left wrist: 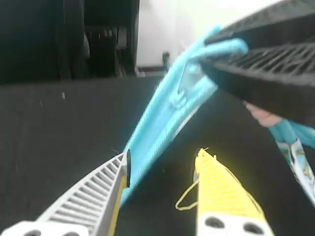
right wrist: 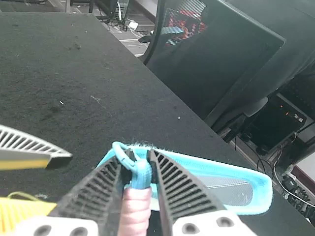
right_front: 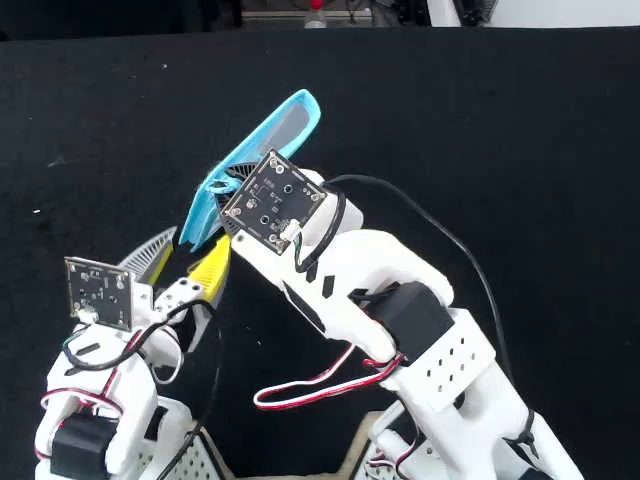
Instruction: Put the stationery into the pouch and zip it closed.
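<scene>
1. A black cloth-covered table (right_front: 500, 150) fills the high view, with two white robot arms coming in from its near edge.
2. A light-blue fabric pouch (right_front: 262, 145) with a grey mesh window is held slantwise in the air over the table. It is held up by the right gripper rather than lying flat.
3. The right gripper (right wrist: 139, 160) has black ribbed fingers. They are closed tight on a blue loop of fabric at the near end of the pouch (right wrist: 236, 184).
4. A pink rounded object (right wrist: 134, 209) sits between the bases of those black fingers, just behind the pinched fabric. I cannot tell what it is.
5. The left gripper (left wrist: 163, 155) has one grey ribbed finger (left wrist: 93, 196) and one yellow finger (left wrist: 219, 189). They are partly open and grip nothing.
6. In the left wrist view, the blue edge of the pouch (left wrist: 162, 123) runs down between these two fingers and ends right beside the tip of the grey one. The yellow finger stands apart from it.
7. In the high view, the left gripper (right_front: 200, 240) is at the lower left, right at the near end of the pouch, beside the right arm's wrist.
8. Whether the zip is open or closed cannot be made out.
9. A dark office chair (right wrist: 211, 59) stands beyond the table's far edge.
</scene>
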{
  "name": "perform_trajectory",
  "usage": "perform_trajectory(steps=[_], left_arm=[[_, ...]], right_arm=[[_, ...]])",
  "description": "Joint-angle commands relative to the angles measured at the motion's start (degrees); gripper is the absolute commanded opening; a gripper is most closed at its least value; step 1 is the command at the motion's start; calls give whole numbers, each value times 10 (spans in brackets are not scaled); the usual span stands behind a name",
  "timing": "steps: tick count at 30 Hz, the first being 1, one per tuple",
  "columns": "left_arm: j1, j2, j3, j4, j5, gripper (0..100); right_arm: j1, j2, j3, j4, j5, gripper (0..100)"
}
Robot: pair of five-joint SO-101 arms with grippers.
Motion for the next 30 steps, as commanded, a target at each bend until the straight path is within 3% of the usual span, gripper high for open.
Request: perform_trajectory(steps=[1, 13, 22, 27, 30], left_arm=[[-6, 1, 40, -98, -66, 220], [-2, 1, 109, -220, -81, 221], [59, 1, 128, -215, -81, 213], [78, 1, 115, -160, -84, 48], [98, 1, 99, -124, -120, 30]], right_arm=[[-8, -16, -7, -2, 0, 11], [-8, -20, -11, 46, 0, 11], [-4, -22, -14, 62, 0, 11], [-4, -73, -12, 82, 0, 11], [-4, -112, 5, 87, 0, 11]])
